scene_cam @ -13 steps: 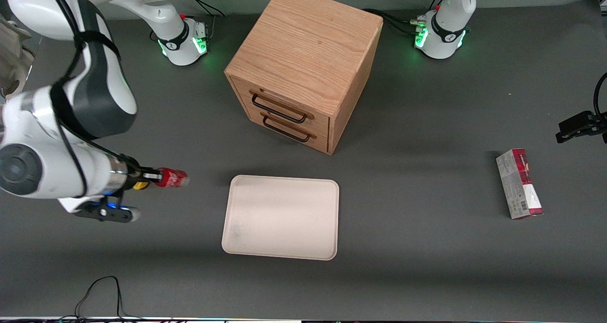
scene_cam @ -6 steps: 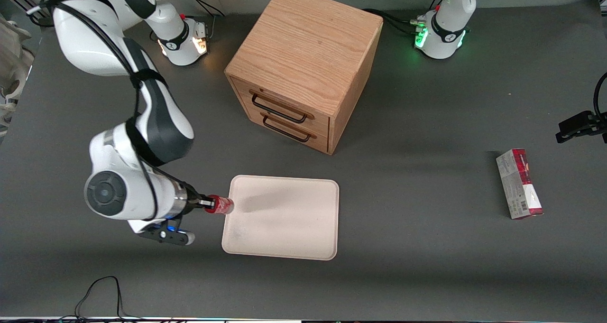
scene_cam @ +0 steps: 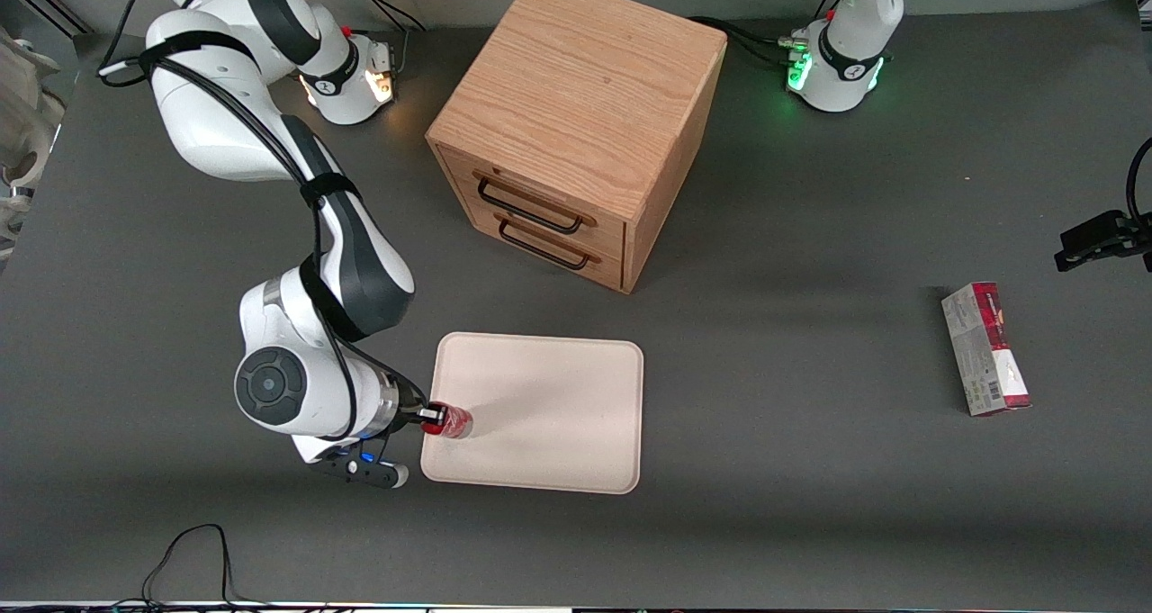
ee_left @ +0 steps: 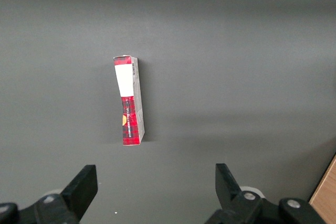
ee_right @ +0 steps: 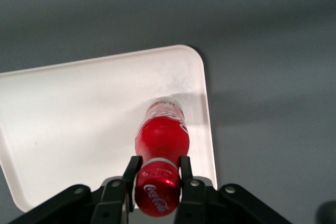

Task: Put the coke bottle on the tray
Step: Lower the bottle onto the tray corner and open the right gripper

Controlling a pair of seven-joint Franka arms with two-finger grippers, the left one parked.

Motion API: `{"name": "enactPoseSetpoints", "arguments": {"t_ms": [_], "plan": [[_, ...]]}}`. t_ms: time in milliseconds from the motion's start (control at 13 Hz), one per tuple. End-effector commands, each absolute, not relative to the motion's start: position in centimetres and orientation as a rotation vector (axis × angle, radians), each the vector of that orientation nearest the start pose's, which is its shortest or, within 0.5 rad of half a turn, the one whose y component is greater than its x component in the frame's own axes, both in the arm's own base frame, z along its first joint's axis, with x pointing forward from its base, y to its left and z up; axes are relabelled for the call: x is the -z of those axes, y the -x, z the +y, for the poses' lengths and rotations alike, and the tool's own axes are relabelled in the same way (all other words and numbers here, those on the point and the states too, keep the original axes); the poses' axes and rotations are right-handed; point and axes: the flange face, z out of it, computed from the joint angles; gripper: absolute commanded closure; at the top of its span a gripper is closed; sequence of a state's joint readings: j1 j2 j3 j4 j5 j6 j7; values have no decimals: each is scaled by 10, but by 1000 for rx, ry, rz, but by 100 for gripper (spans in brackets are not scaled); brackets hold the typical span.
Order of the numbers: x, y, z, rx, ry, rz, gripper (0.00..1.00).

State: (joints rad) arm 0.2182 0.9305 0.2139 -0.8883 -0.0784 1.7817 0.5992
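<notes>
The coke bottle [scene_cam: 449, 420] is a small red bottle with a red cap. My right gripper [scene_cam: 432, 414] is shut on its cap. It holds the bottle over the cream tray [scene_cam: 549, 415], at the tray edge nearest the working arm's end of the table. In the right wrist view the bottle [ee_right: 161, 135] hangs between the gripper [ee_right: 157, 167] fingers [ee_right: 131, 167], its clear base over the tray [ee_right: 73, 124] near a rounded corner. Whether the base touches the tray does not show.
A wooden two-drawer cabinet [scene_cam: 576, 127] stands farther from the front camera than the tray. A red-and-grey carton [scene_cam: 985, 348] lies toward the parked arm's end of the table; it also shows in the left wrist view [ee_left: 128, 100]. A black cable [scene_cam: 193, 559] lies near the table's front edge.
My right gripper has carried the bottle from the working arm's end of the table toward the tray and nearer the front camera. The bottle is now over the tray's edge.
</notes>
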Motion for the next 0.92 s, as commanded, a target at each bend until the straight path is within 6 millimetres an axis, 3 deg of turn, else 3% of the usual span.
{"name": "enactPoseSetpoints", "arguments": {"t_ms": [0,462,615,692,769,846], "plan": [[-335,-741,265,-29,3075,378,100],[-327,-741,269,-1,3109,356,100],[-327,-741,268,-2,3111,355,64],[-326,-741,268,11,3127,346,26],[-324,-740,272,31,3156,324,1],[-327,-740,272,39,3159,325,0]]}}
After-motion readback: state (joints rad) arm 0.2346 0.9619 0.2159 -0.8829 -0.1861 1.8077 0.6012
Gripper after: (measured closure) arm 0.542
